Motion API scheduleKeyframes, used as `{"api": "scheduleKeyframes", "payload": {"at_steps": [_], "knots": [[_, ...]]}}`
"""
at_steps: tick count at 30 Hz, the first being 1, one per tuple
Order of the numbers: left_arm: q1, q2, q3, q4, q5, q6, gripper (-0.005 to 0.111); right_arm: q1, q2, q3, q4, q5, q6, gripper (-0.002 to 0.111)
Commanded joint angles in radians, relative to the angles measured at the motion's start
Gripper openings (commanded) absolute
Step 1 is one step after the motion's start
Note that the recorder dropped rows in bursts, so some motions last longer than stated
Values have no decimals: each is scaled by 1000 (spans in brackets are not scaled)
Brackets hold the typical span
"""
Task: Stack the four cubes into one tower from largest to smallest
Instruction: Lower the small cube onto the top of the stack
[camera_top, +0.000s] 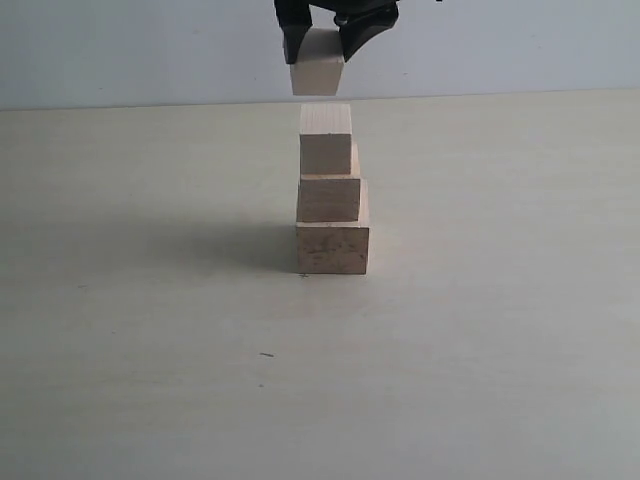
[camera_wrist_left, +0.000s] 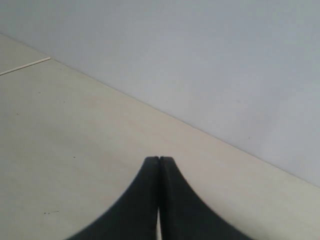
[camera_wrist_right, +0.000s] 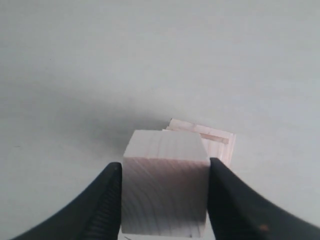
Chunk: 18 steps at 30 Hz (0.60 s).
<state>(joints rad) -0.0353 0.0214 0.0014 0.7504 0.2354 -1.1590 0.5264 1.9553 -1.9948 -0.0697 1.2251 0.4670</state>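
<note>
Standing about mid-worktop (camera_top: 120, 350), well in from the far edge, is the tower (camera_top: 330, 190), three blocks high so far. Pale plain surface, wall behind.

Largest cube (camera_top: 332, 248) at the base, flat on the worktop, dark grain smudges on its front face. Second cube (camera_top: 329, 198) rests on it, upright, not flush; a strip of the base block shows at its right side. Third cube (camera_top: 326, 142) sits on that one, upright, again with a sliver of the block below showing at its right.

Fourth cube (camera_top: 317, 68) is in the air directly over the tower, slightly tilted, just above the third cube with a thin gap, not touching. Right gripper (camera_top: 320, 50) has it pinched between both black fingers, jaws part open to the block's width, one finger on each side face. The right wrist view shows the same grip (camera_wrist_right: 165, 170) on the cube (camera_wrist_right: 165, 192), with the tower top (camera_wrist_right: 215, 140) peeking out beyond it.

Left gripper (camera_wrist_left: 159, 162) has its fingers pressed together, nothing between them, only bare worktop and wall in its view. It is out of the exterior view.
</note>
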Motion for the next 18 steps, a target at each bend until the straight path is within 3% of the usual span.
{"api": "scheduleKeyframes", "payload": {"at_steps": [1,18], "knots": [[-6,4,-1,4,-4,4,0,-6,4,41,-7,-4,-11,0],[-6,4,-1,4,-4,4,0,-6,26,56,-55,-4,-10,0]]}}
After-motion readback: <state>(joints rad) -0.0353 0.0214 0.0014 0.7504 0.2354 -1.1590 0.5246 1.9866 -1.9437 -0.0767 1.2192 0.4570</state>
